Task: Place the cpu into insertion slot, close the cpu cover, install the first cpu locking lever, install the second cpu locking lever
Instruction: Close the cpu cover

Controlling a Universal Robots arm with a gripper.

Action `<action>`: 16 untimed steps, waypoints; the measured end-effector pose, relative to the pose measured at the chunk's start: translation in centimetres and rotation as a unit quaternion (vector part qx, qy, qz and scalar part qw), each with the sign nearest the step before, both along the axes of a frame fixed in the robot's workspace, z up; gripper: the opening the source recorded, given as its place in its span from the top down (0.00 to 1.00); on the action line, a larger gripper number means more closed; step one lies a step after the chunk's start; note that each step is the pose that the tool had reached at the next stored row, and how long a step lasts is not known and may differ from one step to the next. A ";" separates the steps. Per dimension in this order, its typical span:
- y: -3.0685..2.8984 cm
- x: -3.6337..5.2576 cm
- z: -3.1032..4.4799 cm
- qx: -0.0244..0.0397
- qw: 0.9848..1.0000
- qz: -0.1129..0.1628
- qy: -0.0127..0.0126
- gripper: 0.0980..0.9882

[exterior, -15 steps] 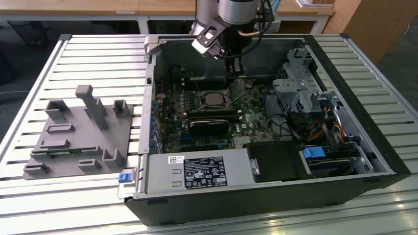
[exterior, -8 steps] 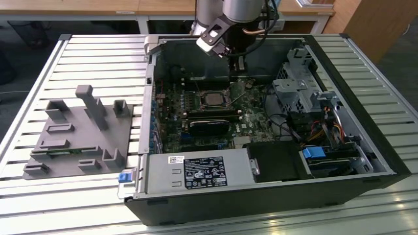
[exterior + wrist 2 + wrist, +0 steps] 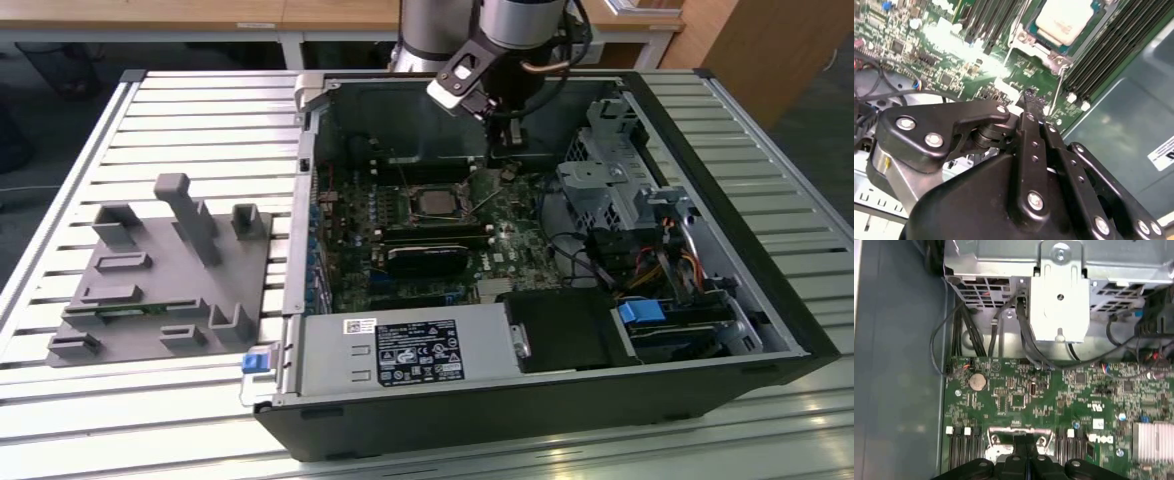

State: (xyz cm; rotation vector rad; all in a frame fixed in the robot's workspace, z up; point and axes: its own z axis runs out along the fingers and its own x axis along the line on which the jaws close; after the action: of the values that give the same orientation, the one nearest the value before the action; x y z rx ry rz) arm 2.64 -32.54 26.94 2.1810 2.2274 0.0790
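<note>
My tool (image 3: 1030, 95) hangs low inside the open computer case (image 3: 747, 300), over the green board (image 3: 1019, 400). Its two fingers are together in both wrist views. A thin wire locking lever (image 3: 1056, 90) runs just beside the tips, but they do not pinch it.

The cpu (image 3: 1066, 20) lies flat in the insertion slot (image 3: 435, 216), near the tips. The cpu cover (image 3: 1026, 40) seems to lie down around it.

I judge the cpu to be light, stiff and fragile, so one should take it by its edges only. The lever is thin, springy and smooth. It may slip, and the best hold is near its bent end.

The second wrist view gives the lever and the pale top of the cpu. The first wrist view gives instead the cover's near edge, a coin battery (image 3: 977, 381) and the metal drive cage (image 3: 1059, 300) beyond. The exterior view shows the tool's place in the case and the slatted worktop (image 3: 160, 100) around it.
</note>
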 end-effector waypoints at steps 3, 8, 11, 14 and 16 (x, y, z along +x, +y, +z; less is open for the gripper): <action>0.00 0.52 -0.21 0.000 1.000 0.004 0.001 0.99; 0.07 0.92 -0.51 0.000 1.000 0.005 0.002 0.99; 0.10 1.13 -0.53 0.000 1.000 0.005 0.002 0.99; 0.16 1.34 -0.67 0.000 1.000 0.005 0.002 0.99; 0.20 1.44 -0.73 0.000 1.000 0.005 0.002 0.99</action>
State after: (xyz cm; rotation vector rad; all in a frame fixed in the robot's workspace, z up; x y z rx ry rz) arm 4.08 -32.34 26.21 2.1727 2.2404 0.0743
